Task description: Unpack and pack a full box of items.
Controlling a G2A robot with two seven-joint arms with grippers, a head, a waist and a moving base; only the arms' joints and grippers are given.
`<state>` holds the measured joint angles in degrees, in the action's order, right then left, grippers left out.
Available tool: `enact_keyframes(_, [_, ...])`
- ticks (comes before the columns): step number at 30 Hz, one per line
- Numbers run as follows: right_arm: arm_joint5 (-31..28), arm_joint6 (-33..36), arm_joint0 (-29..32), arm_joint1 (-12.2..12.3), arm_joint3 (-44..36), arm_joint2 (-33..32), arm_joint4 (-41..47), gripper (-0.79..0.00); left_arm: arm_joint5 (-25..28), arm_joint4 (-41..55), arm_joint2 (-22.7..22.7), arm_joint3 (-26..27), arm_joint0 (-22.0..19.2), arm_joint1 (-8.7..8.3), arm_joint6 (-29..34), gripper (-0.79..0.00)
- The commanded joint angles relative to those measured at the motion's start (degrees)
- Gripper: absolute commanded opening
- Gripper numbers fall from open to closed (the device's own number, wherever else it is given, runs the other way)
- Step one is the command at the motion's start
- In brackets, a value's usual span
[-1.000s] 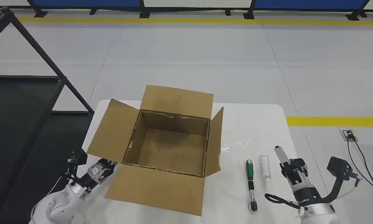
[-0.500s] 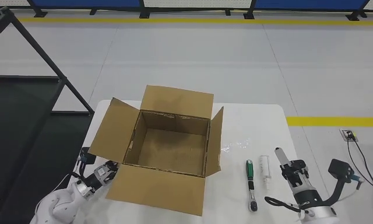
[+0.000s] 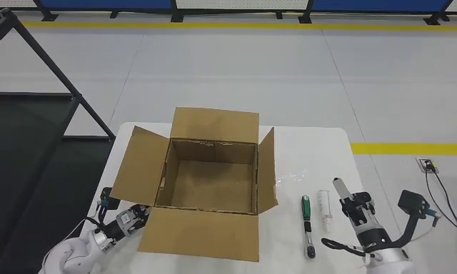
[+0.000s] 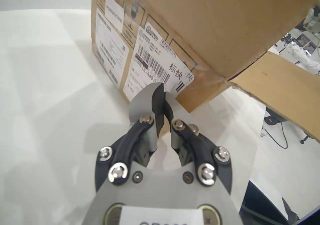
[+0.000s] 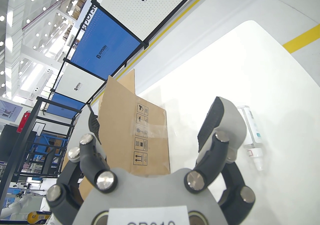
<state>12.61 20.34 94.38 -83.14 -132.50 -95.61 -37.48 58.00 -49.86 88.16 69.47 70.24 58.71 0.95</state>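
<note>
Looking down, I see the open box (image 3: 203,232) on the table (image 3: 308,151). My left gripper (image 4: 162,101) is pinched tight on nothing, just beside a box corner. My right gripper (image 5: 155,113) is spread wide near the bottle (image 3: 325,206).

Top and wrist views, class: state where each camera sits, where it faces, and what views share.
Top view: above the arms, facing down on table and open box; left gripper, right gripper at near edge.
Left wrist: on that wrist, facing past its shut gripper at the box's labelled side.
Right wrist: on that wrist, past its open gripper toward box and bottle.
Shared: the box.
</note>
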Motion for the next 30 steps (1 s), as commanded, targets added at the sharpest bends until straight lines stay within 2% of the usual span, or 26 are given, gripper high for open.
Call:
enact_keyframes(1, [-0.03,0.51,-0.44,0.1,0.29,0.26,-0.21,0.0,0.0,-0.11,-0.19,-0.15,0.14,-0.46,-0.9,-0.785])
enact_keyframes(5, [0.5,1.92,-1.71,0.34,1.19,0.96,-1.07,0.0,0.0,-0.02,-0.1,-0.49,0.43,-1.33,-2.88,-0.785])
enact_keyframes(11, [-0.13,6.35,-3.42,0.83,2.15,1.33,-1.21,0.0,0.0,1.77,3.01,-2.51,0.81,-2.58,-7.01,-0.785])
enact_keyframes(15, [-1.2,12.43,-4.46,1.48,2.67,-0.24,-1.76,0.0,0.0,3.62,6.12,-2.75,1.57,-3.41,-9.96,-0.785])
enact_keyframes(20, [-5.33,24.89,-4.9,2.83,2.14,-2.71,-6.55,0.0,-0.3,6.0,9.84,-3.39,2.01,-4.1,-10.98,-0.785])
enact_keyframes(21, [-5.94,26.82,-4.87,3.05,1.96,-3.2,-7.14,0.0,-0.37,6.42,10.25,-3.26,2.06,-4.17,-10.78,-0.56])
enact_keyframes(23, [-6.29,28.75,-4.89,3.35,1.43,-4.16,-7.42,0.0,-0.25,6.95,11.16,-2.44,2.37,-4.33,-10.4,0.0])
enact_keyframes(26, [-6.04,28.49,-4.92,3.34,1.33,-4.32,-6.92,0.0,-0.5,7.81,12.23,-0.6,3.35,-4.49,-9.81,0.0])
enact_keyframes(30, [-6.04,28.49,-4.92,3.34,1.33,-4.32,-6.92,0.0,-0.5,7.81,12.23,-0.6,3.35,-4.49,-9.81,0.0])
